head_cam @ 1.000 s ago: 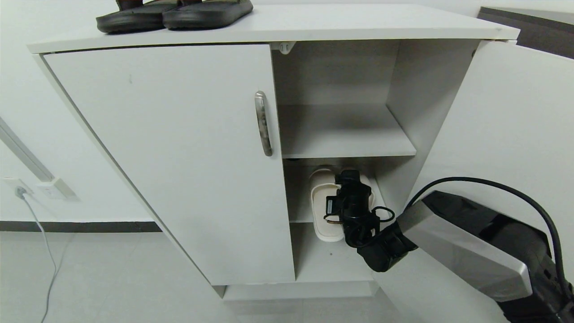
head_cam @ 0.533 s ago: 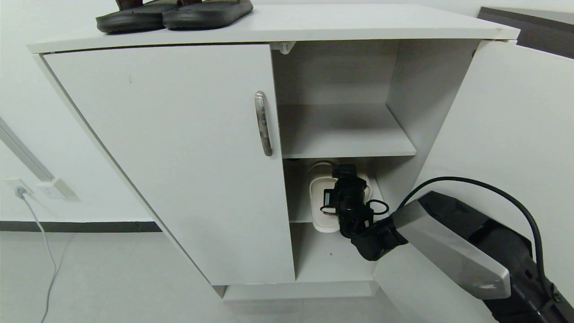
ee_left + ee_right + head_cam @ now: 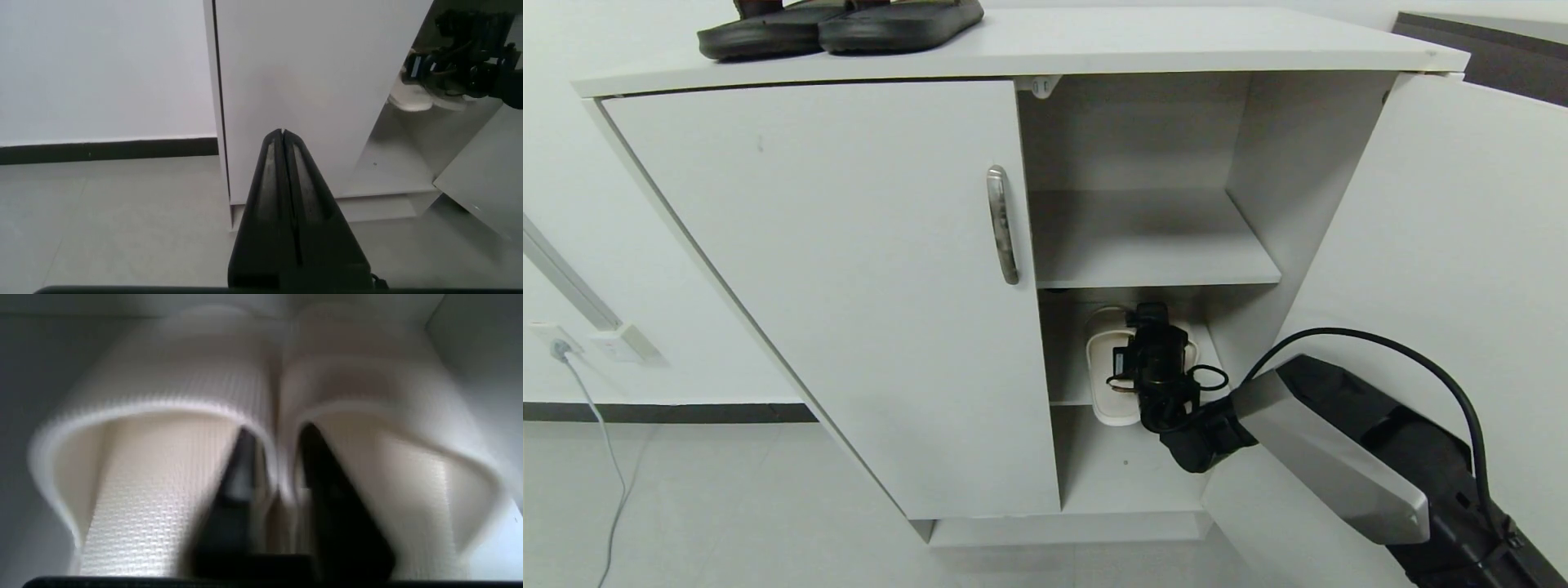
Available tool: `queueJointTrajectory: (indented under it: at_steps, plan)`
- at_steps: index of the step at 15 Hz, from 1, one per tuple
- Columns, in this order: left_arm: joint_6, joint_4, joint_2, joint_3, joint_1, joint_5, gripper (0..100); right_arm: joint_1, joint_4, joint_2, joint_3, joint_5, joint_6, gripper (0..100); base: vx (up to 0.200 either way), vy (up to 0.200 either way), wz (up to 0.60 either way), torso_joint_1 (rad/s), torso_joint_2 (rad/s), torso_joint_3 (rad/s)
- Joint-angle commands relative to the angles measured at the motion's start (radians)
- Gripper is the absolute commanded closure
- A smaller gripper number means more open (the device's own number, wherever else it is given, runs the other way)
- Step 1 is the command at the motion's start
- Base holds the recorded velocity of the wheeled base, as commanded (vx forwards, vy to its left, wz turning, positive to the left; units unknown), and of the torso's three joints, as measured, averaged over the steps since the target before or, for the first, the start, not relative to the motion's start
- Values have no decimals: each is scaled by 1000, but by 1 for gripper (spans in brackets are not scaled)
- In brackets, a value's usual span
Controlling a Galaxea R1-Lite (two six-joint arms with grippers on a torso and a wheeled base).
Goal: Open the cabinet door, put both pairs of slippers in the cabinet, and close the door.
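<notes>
White slippers (image 3: 1104,384), two, right fingers (image 3: 331,498) releasing, black pair (image 3: 843,31) atop cabinet (image 3: 1176,41), left fingers (image 3: 265,196) clenched

The cabinet (image 3: 1176,45) is seen by the head camera from above and in front, at close range, with the lens turned forward and down. The left wrist camera is held low and farther back, and is aimed along the left gripper (image 3: 282,140) at the closed door (image 3: 310,82) and the floor (image 3: 106,204). The right wrist camera is set inside the lower compartment, very close to the white slippers (image 3: 163,449). These slippers and the right gripper (image 3: 275,434) are shared by all three views.
</notes>
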Motion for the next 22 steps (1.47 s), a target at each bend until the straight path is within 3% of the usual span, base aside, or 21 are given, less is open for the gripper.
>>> queueJointTrajectory:
  at_steps: [1,6,15,20,22]
  plan:
    - [-1,0,1,0,1,0,100,-1,-2,6,5,-1,0,0,0,0,0,0,0,0]
    - [-1,-1,1,0,1,0,100,17,-48,-115,192,-5,3,0,0,0,0,0,0,0]
    - [2,-1,1,0,1,0,100,155,-257,-442,780,-87,15,0,0,0,0,0,0,0]
    - [1,0,1,0,1,0,100,169,-297,-450,817,-87,24,0,0,0,0,0,0,0]
    - [-1,-1,1,0,1,0,100,169,-298,-448,821,-87,26,0,-200,0,0,2,2,-5]
